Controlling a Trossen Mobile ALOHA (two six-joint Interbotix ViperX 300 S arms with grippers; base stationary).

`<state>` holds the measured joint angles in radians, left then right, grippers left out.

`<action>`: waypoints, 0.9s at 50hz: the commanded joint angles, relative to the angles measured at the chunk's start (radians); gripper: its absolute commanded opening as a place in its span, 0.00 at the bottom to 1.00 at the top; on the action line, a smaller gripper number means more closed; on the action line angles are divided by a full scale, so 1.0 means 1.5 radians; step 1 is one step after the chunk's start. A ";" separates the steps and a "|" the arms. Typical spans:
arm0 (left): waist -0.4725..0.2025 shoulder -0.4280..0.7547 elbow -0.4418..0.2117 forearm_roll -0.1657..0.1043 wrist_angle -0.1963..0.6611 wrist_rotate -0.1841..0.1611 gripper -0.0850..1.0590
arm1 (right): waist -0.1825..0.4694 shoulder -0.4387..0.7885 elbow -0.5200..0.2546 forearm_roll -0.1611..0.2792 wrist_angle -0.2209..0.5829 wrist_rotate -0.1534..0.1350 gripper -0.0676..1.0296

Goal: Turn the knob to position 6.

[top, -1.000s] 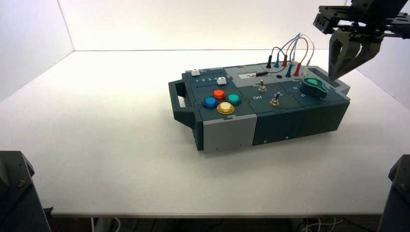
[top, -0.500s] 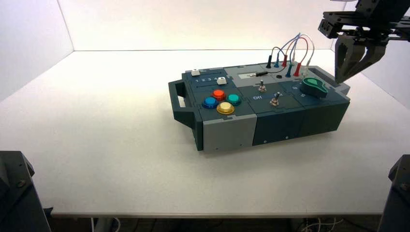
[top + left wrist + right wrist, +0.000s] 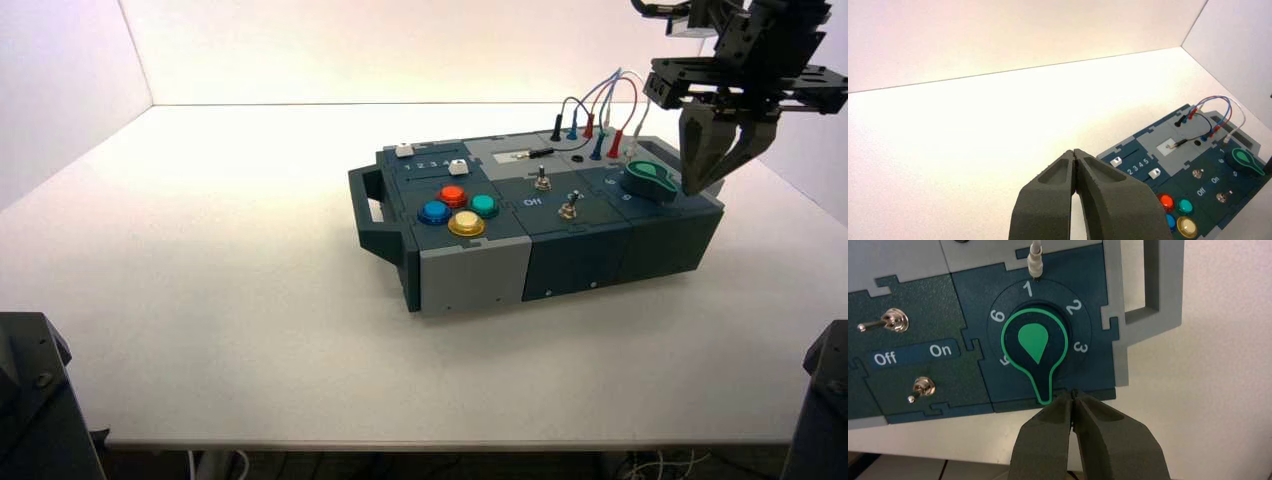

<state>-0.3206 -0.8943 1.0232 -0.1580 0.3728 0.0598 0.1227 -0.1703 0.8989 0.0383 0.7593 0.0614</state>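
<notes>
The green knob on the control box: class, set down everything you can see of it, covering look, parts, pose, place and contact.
The green knob is a glossy teardrop: a dark round body edged in bright green, with a green drop on top and a tapering pointer. It sits in a dial ring numbered 1, 2, 3, 5 and 6 at the box's right end, beside the toggle switches. The pointer aims between 3 and 5, hiding that spot. The right end effector, shut, hovers just off the tip; contact is unclear.

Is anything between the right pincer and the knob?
No. In the right wrist view only bare panel separates the pincer from the knob pointer tip.
</notes>
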 commanded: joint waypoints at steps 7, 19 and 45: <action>-0.003 0.000 -0.015 0.000 -0.004 0.001 0.05 | -0.003 -0.002 -0.029 0.000 -0.004 0.003 0.04; -0.003 0.000 -0.015 0.000 -0.004 0.001 0.05 | -0.002 0.004 -0.032 0.009 -0.004 0.003 0.04; -0.003 0.003 -0.018 0.001 -0.004 0.002 0.05 | 0.006 0.018 -0.036 0.025 -0.005 0.001 0.04</action>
<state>-0.3206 -0.8943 1.0232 -0.1580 0.3728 0.0614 0.1273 -0.1365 0.8682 0.0675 0.7547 0.0614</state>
